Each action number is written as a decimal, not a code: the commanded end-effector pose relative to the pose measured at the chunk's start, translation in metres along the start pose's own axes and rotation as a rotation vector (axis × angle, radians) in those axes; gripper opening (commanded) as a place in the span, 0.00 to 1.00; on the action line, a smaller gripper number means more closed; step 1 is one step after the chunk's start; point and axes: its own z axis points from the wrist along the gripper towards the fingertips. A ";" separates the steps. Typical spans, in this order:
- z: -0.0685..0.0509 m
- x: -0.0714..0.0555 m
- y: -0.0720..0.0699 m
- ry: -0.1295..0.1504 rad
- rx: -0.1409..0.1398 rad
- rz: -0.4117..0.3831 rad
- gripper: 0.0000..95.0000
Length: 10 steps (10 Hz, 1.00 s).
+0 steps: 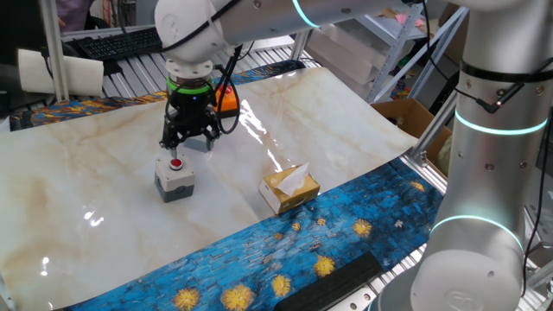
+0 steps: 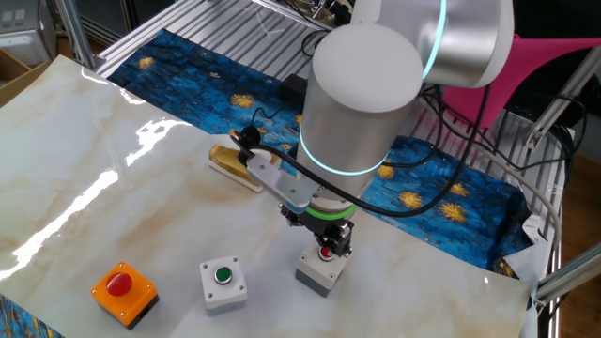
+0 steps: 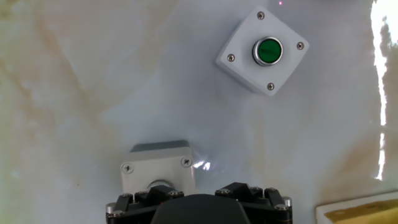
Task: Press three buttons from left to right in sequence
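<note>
Marble-patterned bench [image 1: 78,181] carries your work. In one fixed view, your hand [image 1: 185,138] hangs just over the grey box with the red button [image 1: 175,164], so the first press looks in progress; the tissue box [image 1: 289,189] sits aside. In the other fixed view, the green button box [image 2: 223,281] and the orange box [image 2: 124,292] wait untouched. In the hand view, the fingers hide their gap, though they likely stand apart. Next, lift clear and shift over the green button.

A grey box with a green button [image 3: 267,51] sits at one o'clock; another grey box [image 3: 158,168] lies at six, partly under the gripper [image 3: 199,202]
</note>
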 end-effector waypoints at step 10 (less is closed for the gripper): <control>-0.001 0.000 -0.002 -0.019 0.053 -0.045 0.80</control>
